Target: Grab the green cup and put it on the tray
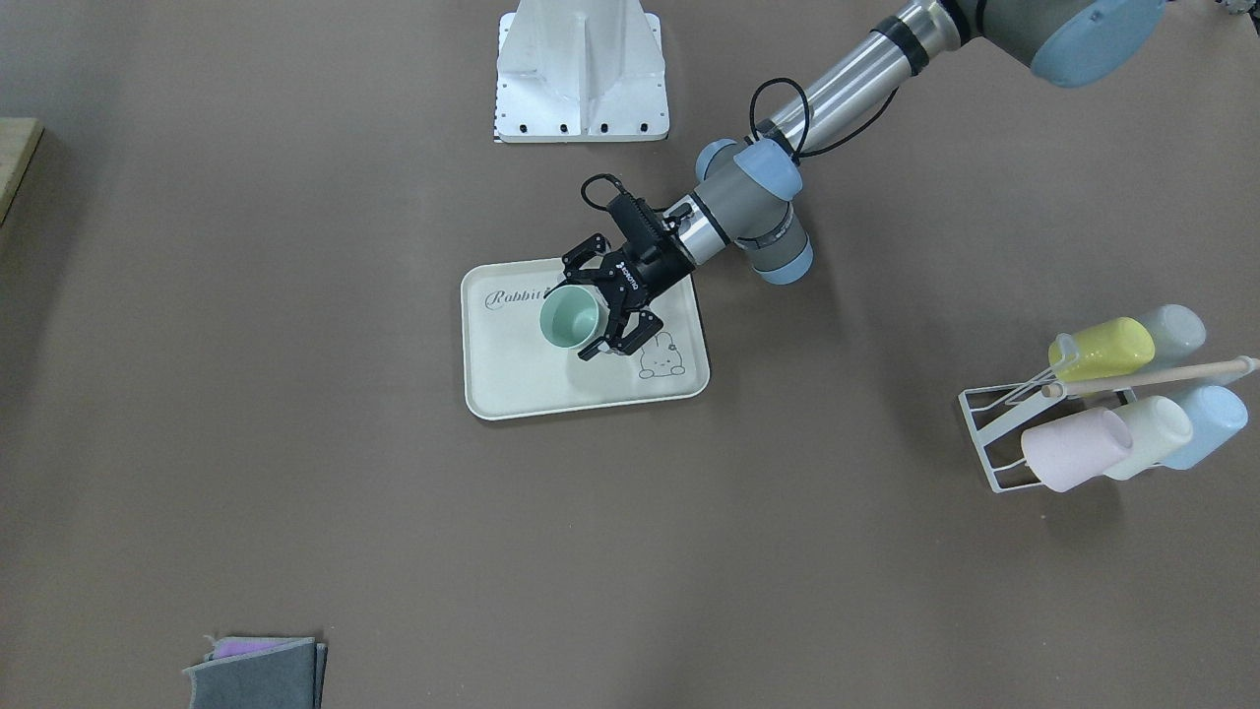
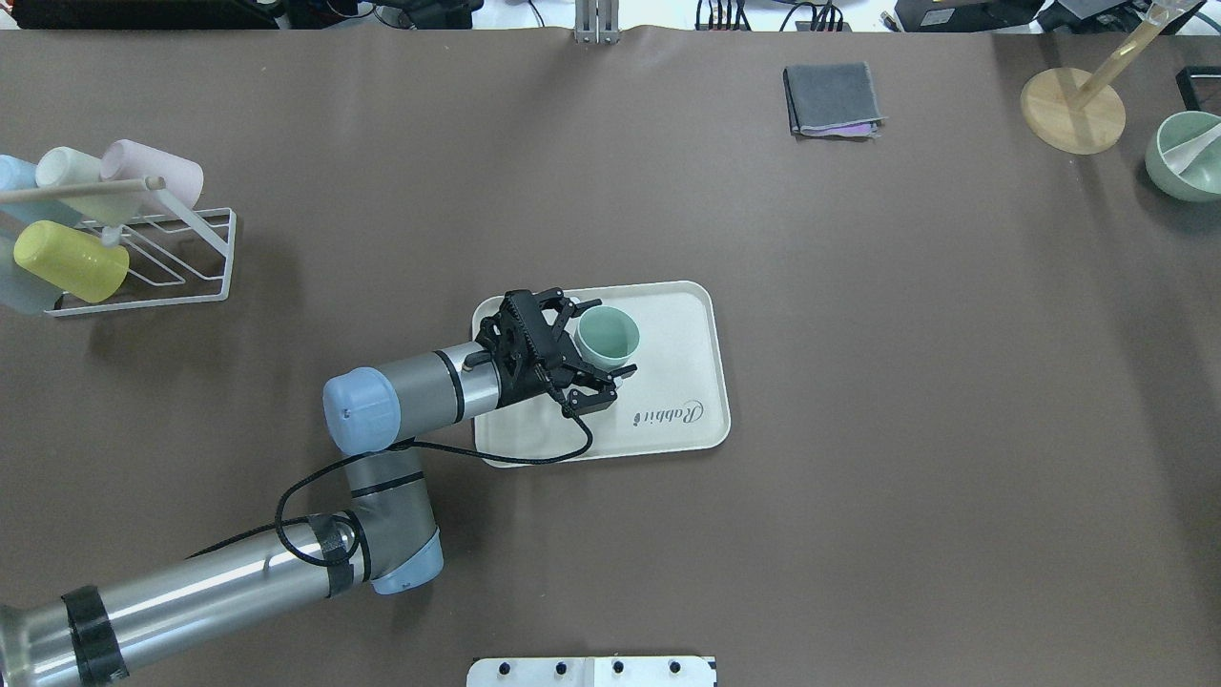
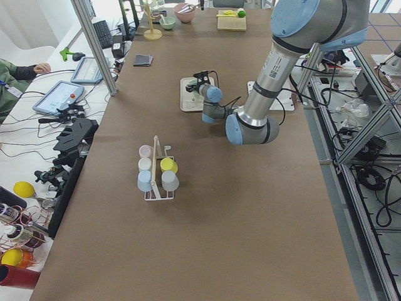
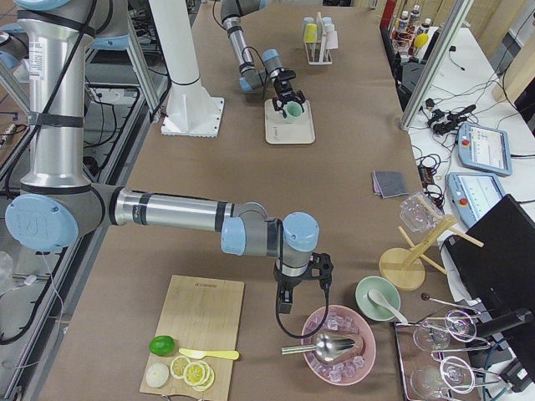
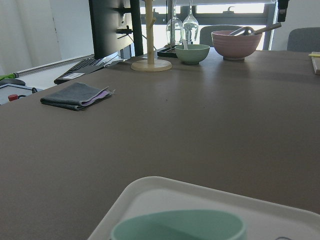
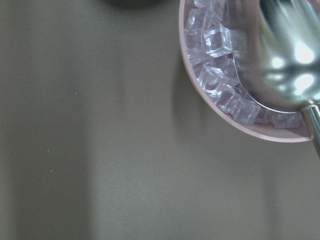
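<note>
One green cup (image 1: 571, 317) upright on one tray (image 1: 522, 389) | left gripper (image 1: 582, 310) straddles it, grip unclear | right gripper (image 4: 285, 305) unclear

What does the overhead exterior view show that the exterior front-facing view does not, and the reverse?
Only the overhead exterior view shows the round wooden stand base and the green bowl with a spoon, at that view's upper right. Only the exterior front-facing view shows the bunny drawing on the tray; overhead, the tool covers it. Both show the green cup over the tray, the left tool with its fingers on either side of the cup, the cup rack and the folded cloths.
</note>
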### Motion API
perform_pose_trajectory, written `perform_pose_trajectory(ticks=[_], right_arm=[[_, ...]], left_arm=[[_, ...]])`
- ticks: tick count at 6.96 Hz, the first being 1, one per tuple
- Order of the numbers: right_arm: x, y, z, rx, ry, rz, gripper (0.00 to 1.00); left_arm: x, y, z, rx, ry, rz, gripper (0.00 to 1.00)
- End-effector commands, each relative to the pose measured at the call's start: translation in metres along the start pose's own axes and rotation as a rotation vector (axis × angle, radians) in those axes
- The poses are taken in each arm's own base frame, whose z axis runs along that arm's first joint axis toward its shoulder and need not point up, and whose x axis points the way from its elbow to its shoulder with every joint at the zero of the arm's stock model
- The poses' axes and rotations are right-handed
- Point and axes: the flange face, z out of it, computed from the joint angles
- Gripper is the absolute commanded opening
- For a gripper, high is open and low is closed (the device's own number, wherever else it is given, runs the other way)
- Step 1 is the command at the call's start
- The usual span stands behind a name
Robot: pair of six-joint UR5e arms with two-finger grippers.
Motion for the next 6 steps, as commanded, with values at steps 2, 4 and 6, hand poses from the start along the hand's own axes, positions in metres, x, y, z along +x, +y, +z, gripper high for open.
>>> perform_pose_trajectory(ticks=[2, 4, 6], right_arm=[[0.0, -0.001, -0.001, 0.002, 0.0, -0.002, 1.0], [-0.001, -0.002, -0.002, 0.004, 0.0, -0.003, 1.0], [-0.001, -0.002, -0.001, 0.003, 0.001, -0.003, 1.0]], left_arm=[[-0.006, 0.01, -0.017, -0.004, -0.005, 0.001, 0.99], [0.0, 0.005, -0.031, 0.015, 0.007, -0.003, 0.99], [0.009, -0.008, -0.034, 0.04, 0.022, -0.005, 0.99]])
